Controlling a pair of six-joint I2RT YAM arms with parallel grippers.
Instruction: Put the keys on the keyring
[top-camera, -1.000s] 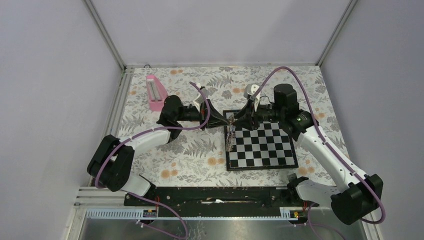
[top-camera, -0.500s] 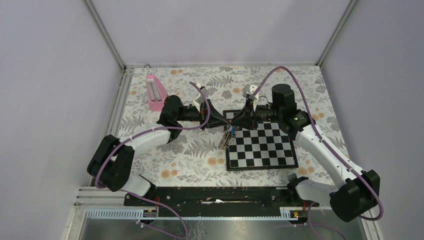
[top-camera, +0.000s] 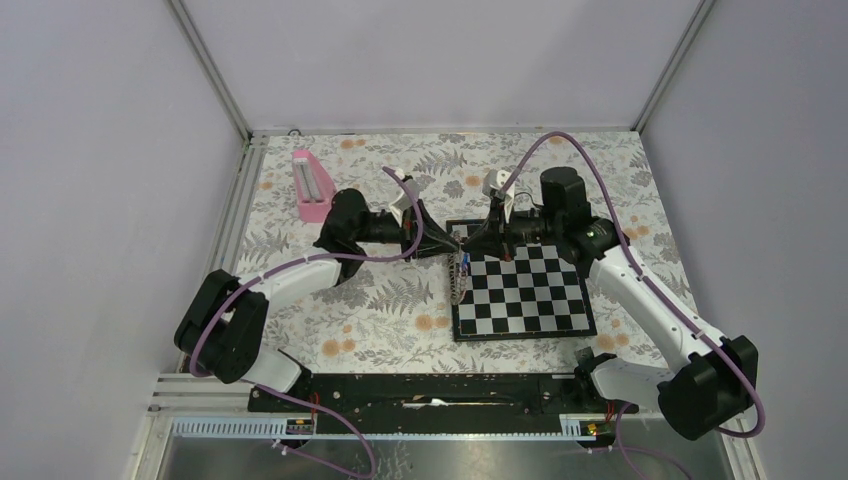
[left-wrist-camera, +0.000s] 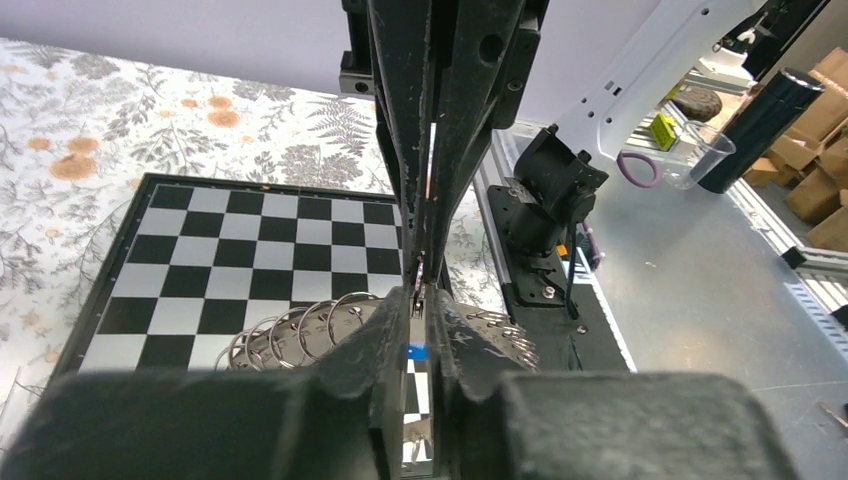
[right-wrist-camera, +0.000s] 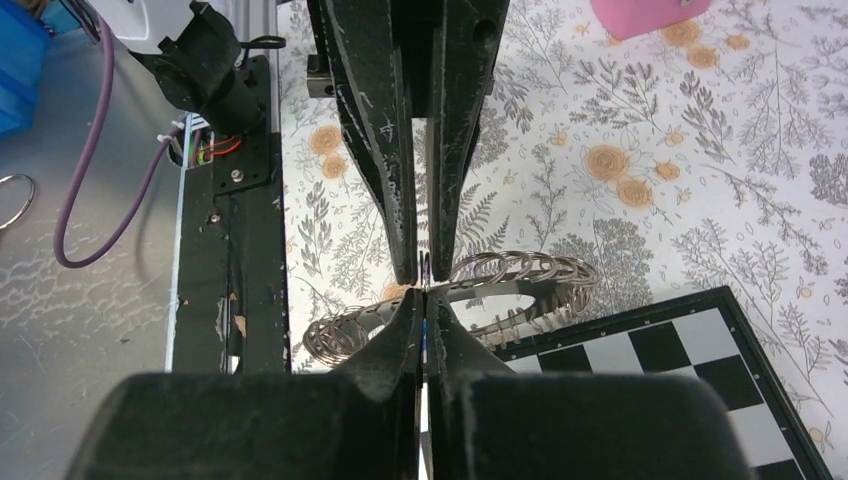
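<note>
Floral table from above: left gripper and right gripper are met tip to tip; the keyring, swung left a moment ago, is hung straight again by the board, so threading looks unsettled. Left wrist: jaws opening slightly, key glimpsed between. Right wrist: jaws pinched on the keyring.

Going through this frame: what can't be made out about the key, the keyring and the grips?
Key: left wrist view shows only a blue sliver in the left pincer gap; blade hidden.
Keyring: right wrist view, middle hidden behind the right pincer; too small in the top view.
Grips: what each pincer clamps is hidden where the tips meet, every view.
</note>
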